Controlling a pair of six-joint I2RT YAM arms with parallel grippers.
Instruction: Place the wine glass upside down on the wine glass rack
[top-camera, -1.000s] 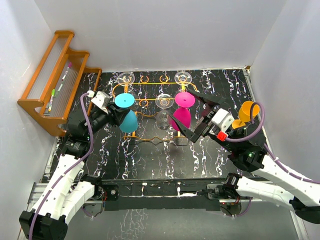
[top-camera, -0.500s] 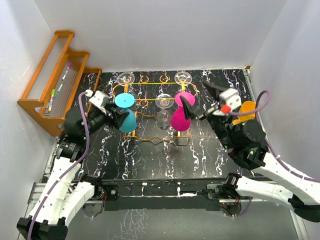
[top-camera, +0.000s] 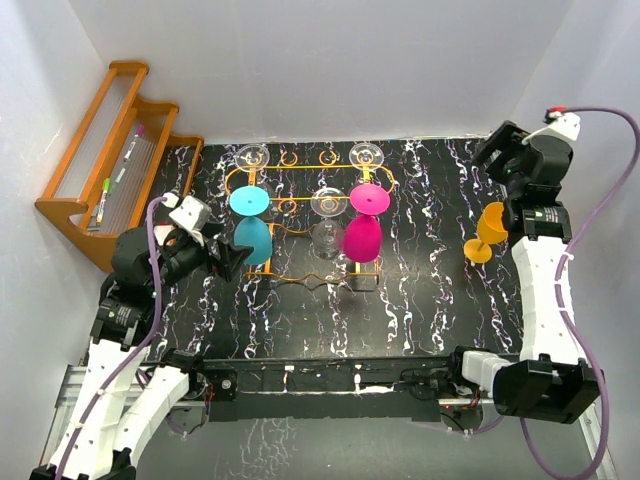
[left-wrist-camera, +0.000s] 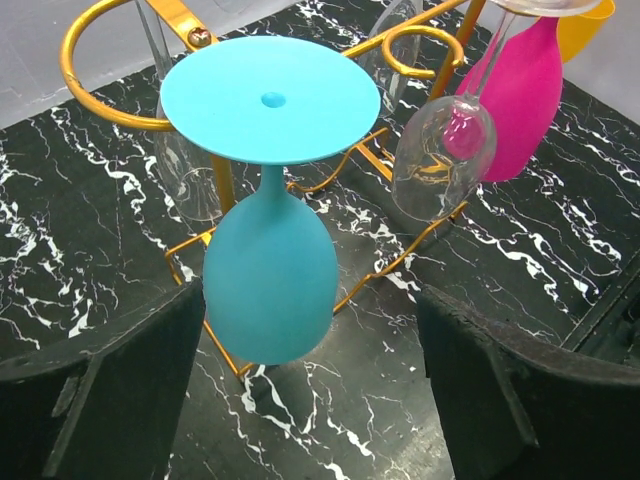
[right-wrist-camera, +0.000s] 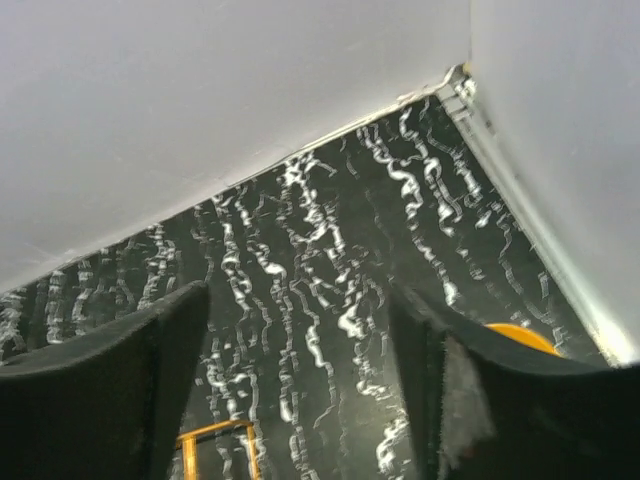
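The left gripper's jaws stand wide open just beside the teal wine glass, which hangs upside down on the wine glass rack at centre left. At upper right, the right gripper's jaws are open and empty above an orange glass on the table.

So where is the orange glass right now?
In the top view the orange wine glass is on the right side of the table, beside the right arm, well apart from the wine glass rack.
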